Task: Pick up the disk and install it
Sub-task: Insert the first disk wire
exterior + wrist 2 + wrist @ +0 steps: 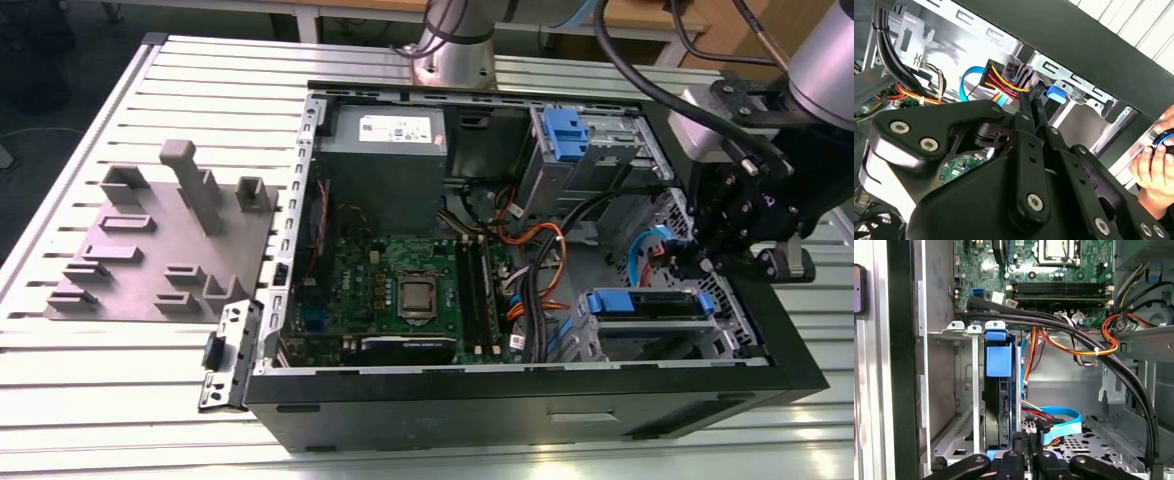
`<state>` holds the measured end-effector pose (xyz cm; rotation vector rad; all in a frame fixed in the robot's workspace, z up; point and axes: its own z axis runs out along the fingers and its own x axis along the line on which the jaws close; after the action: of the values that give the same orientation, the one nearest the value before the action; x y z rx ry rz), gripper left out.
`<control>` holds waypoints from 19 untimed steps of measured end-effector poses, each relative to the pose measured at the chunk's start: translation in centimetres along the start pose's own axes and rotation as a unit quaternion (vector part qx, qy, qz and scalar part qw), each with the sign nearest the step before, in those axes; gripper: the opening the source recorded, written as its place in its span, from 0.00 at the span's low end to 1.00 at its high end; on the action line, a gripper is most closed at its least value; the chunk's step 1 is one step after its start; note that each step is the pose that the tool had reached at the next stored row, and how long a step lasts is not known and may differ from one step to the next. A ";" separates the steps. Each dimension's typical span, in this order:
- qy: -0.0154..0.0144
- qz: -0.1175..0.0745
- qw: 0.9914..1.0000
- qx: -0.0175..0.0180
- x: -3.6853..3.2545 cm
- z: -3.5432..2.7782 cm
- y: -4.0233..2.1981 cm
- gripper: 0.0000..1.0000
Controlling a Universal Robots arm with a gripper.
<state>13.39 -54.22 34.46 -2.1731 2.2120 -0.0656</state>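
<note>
The disk (pixel 999 405) is found standing on edge in the drive cage (pixel 966 330) of the opened computer case (pixel 534 400), in the corner at the exterior view's lower right, where its blue-railed top (pixel 650 303) is seen level with the cage rim. The gripper (pixel 1029 440) is held just beside the disk's near edge, over the perforated floor of the case. Its fingers (pixel 1021 107) are drawn nearly together and a small wired connector is pinched between them, so the disk is not being gripped. The step in hand is judged to be the plugging of this connector into the disk, which looks already seated. To do it well, any push should be kept in line with the disk's socket and spread along the connector, not put on one corner, so that the plug is not cocked or jammed. The flat blue cable (pixel 1061 416) and the other wires (pixel 1069 347) lie close by and are best kept out of the fingers' way. The cage is of bright folded sheet metal with thin upright guides. The rails are of smooth blue plastic and likely a little springy, and the disk's body is dark, flat and rigid. The black cable bundles look stiff and rubbery. A person's hand (pixel 1156 160) is noted outside the case wall in the second wrist view. The slatted metal table (pixel 120 400) carries the case.
</note>
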 end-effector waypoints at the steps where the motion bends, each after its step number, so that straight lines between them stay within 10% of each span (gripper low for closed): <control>1: 0.000 0.000 1.000 0.003 0.07 0.00 0.08 0.16; 8: 0.000 -0.004 1.000 0.009 0.94 0.14 0.53 0.16; 12: 0.000 -0.004 1.000 0.019 0.99 0.24 1.41 0.16; 19: 0.013 -0.006 0.999 0.040 1.01 0.31 2.37 0.16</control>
<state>11.03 -55.18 34.01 -2.1553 2.1702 -0.1803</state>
